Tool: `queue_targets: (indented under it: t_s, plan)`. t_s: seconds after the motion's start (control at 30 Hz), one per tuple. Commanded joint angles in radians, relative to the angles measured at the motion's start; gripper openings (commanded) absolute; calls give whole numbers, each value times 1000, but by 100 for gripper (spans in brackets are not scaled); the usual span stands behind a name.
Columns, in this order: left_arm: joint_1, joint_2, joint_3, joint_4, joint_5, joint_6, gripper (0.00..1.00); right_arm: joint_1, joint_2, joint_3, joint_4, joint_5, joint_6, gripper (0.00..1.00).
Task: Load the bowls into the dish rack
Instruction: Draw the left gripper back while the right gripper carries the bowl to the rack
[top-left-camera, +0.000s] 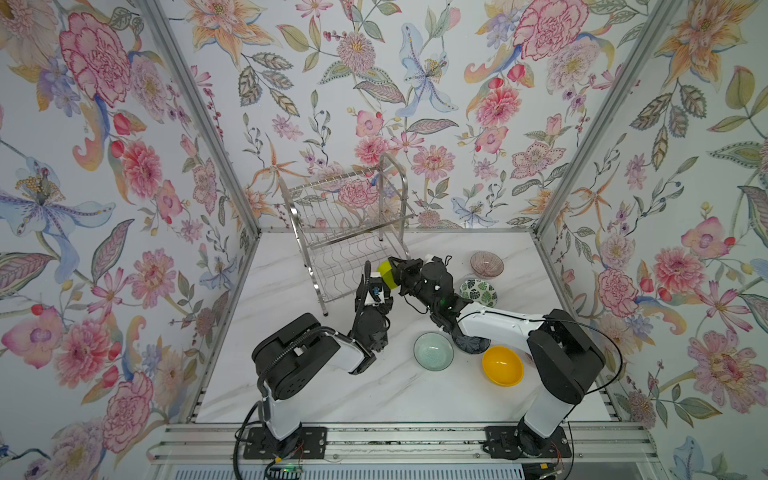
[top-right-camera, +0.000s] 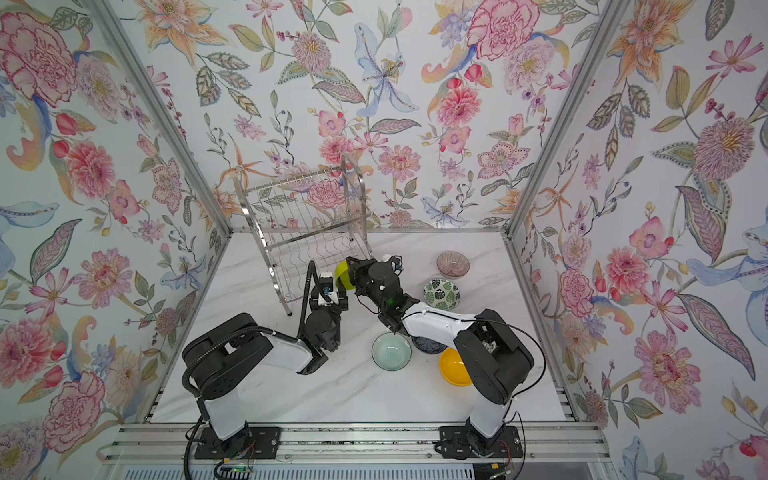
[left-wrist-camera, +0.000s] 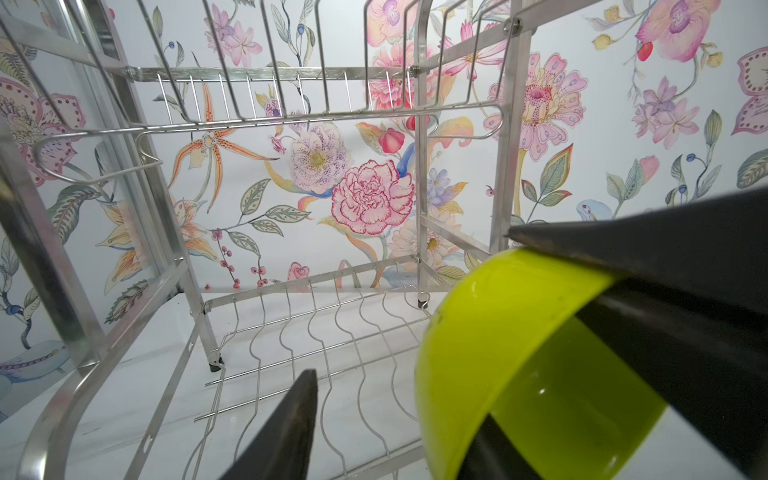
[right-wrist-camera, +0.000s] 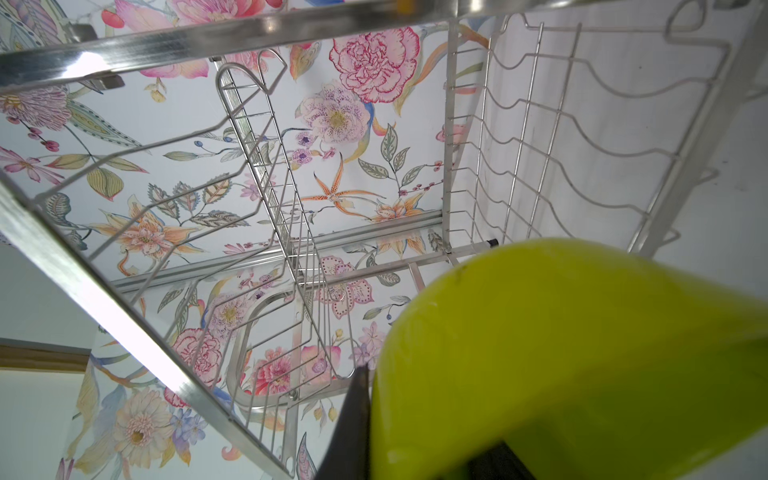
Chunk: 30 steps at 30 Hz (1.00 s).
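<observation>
At the open front of the dish rack, the right gripper pinches the lime green bowl by its rim, with the left gripper spread and empty beside it: first loading, I judge, and next the bowl must pass the corner post, go under the upper tier and settle onto the lower tier.

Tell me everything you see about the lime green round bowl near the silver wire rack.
The lime green round bowl looks like smooth, glossy plastic, plain inside and out. It is tipped on its side, lifted before the lower shelf of the silver wire dish rack. The right hand pinches its rim, one finger inside, one outside. The open left hand is close by.
</observation>
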Motion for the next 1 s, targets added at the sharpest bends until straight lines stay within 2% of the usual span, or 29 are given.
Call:
queue_targets:
  t_s: [0.0,0.1,0.2,0.23,0.27,0.37,0.43,0.53,0.67,0.73,0.83,0.97]
  plan:
    - [-3,-94,-51,-41,0,-108,63,-29,14,29,59,-60,-101,0]
    - [-3,-178,-92,-132,13,-164,81,-52,5,28,71,-108,-168,0]
    - [0,-340,-130,-341,62,-275,97,-80,-3,16,116,-167,-258,0]
    - [6,-401,-137,-425,101,-329,99,-92,-3,10,130,-194,-286,0]
    - [16,-467,-137,-559,141,-370,99,-108,2,8,160,-231,-320,0]
    - [61,-622,-131,-821,216,-486,99,-148,27,36,192,-373,-427,0]
    - [123,-731,-122,-1006,279,-582,99,-163,46,64,190,-461,-521,0]
    - [245,-876,-136,-1165,400,-688,99,-164,75,100,162,-551,-648,0]
    - [417,-1011,-157,-1283,565,-789,99,-153,110,133,145,-639,-783,0]
    - [507,-1042,-167,-1306,681,-835,99,-141,118,149,100,-665,-889,0]
    - [602,-1055,-184,-1310,808,-887,99,-121,143,180,52,-717,-1017,0]
    - [708,-1032,-222,-1265,944,-964,99,-102,186,215,54,-773,-1090,0]
